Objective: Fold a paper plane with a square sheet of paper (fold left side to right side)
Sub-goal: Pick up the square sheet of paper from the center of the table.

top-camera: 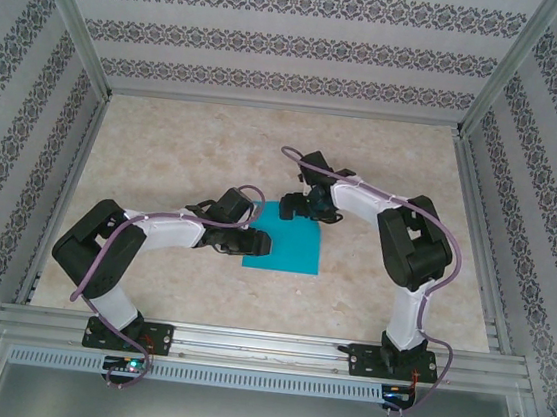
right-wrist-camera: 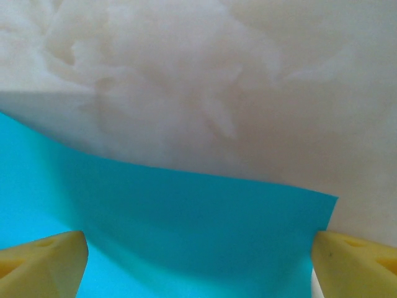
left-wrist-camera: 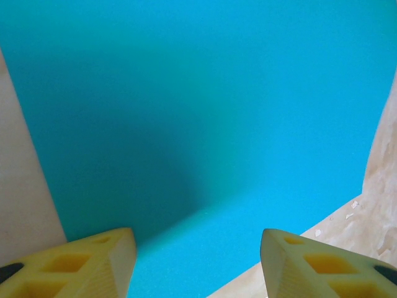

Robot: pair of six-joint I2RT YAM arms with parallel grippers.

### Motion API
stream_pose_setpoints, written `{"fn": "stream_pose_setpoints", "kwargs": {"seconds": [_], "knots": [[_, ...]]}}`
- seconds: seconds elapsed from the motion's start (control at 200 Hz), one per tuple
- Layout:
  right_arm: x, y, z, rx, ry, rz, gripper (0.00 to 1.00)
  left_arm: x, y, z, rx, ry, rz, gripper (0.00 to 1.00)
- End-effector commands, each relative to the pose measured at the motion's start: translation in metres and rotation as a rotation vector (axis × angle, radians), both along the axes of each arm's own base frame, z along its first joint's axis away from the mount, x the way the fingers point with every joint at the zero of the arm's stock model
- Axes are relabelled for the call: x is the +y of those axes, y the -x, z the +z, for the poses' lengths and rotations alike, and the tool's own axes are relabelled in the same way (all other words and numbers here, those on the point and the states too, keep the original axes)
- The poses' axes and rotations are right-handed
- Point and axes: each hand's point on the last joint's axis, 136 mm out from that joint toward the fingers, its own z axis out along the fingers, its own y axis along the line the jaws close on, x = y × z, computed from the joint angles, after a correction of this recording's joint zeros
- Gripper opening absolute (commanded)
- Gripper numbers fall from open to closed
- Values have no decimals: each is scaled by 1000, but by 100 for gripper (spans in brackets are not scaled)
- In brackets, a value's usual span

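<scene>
The square sheet of paper (top-camera: pixel 291 247) is plain turquoise and lies flat and unfolded on the marbled table, midway between the arms. My left gripper (top-camera: pixel 256 241) stands open, low over the sheet's left edge. In the left wrist view its yellow fingertips (left-wrist-camera: pixel 111 261) straddle the sheet (left-wrist-camera: pixel 205 112) with nothing pinched between them. My right gripper (top-camera: pixel 295 207) is open wide over the sheet's far edge. That edge of the sheet (right-wrist-camera: pixel 186 217) runs between its spread fingertips (right-wrist-camera: pixel 56 257) in the right wrist view. The paper plane is out of view.
Bare beige table (top-camera: pixel 165 145) surrounds the sheet on all sides. Patterned walls and aluminium posts (top-camera: pixel 74 19) enclose the workspace. A metal rail (top-camera: pixel 263 346) carrying both arm bases runs along the near edge.
</scene>
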Motion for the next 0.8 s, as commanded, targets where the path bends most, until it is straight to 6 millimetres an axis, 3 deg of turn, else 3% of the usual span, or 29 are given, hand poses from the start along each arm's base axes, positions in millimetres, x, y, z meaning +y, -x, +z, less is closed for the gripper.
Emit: {"fn": "stream_pose_setpoints", "kwargs": {"seconds": [0.0, 0.215, 0.54, 0.794], "knots": [[9, 23, -3, 60, -6, 29, 92, 3, 6, -16, 24, -39, -14, 57], [18, 39, 11, 44, -11, 62, 88, -2, 6, -13, 20, -9, -12, 56], [22, 57, 5, 91, -32, 100, 66, -5, 1, -5, -7, 27, -7, 58], [27, 63, 17, 86, -120, 122, 49, -3, -6, 23, -68, 93, 14, 62]]}}
